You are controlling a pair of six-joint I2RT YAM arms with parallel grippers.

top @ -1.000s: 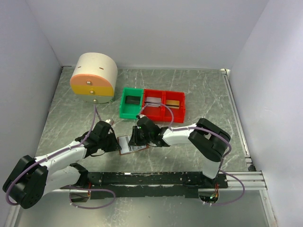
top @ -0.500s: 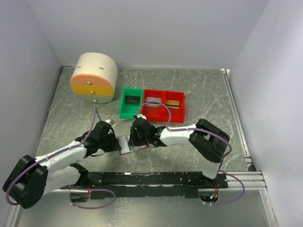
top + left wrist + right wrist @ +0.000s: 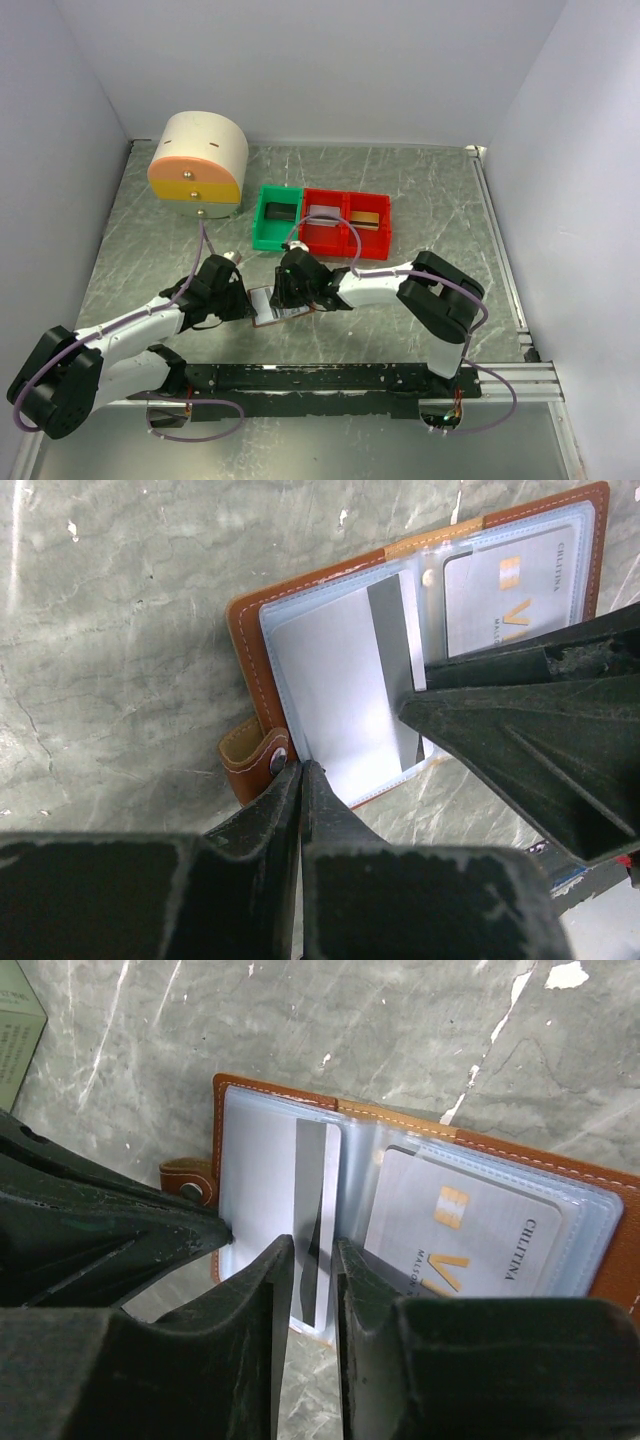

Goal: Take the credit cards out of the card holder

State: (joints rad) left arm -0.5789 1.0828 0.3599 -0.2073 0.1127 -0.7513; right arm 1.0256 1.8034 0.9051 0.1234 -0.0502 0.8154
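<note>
The brown card holder (image 3: 266, 306) lies open on the table between both arms. Its left pale-blue panel holds a white card (image 3: 262, 1175) with a grey stripe. The right panel holds a grey card (image 3: 470, 1230) with gold print. My left gripper (image 3: 302, 770) is shut, its tips pressing on the holder's (image 3: 248, 650) left edge beside the snap tab (image 3: 248, 767). My right gripper (image 3: 312, 1255) stands over the middle of the holder (image 3: 520, 1153). Its jaws are a narrow gap apart, with the striped card's right edge in that gap.
A green bin (image 3: 262, 232) and a two-part red bin (image 3: 345, 243) with a pale grey item and a tan one stand behind the holder. A round cream drawer unit (image 3: 198, 165) sits at the back left. White walls enclose the table.
My right gripper has shifted slightly left over the holder, and the holder has stayed in place. The left gripper has stayed shut in place.
</note>
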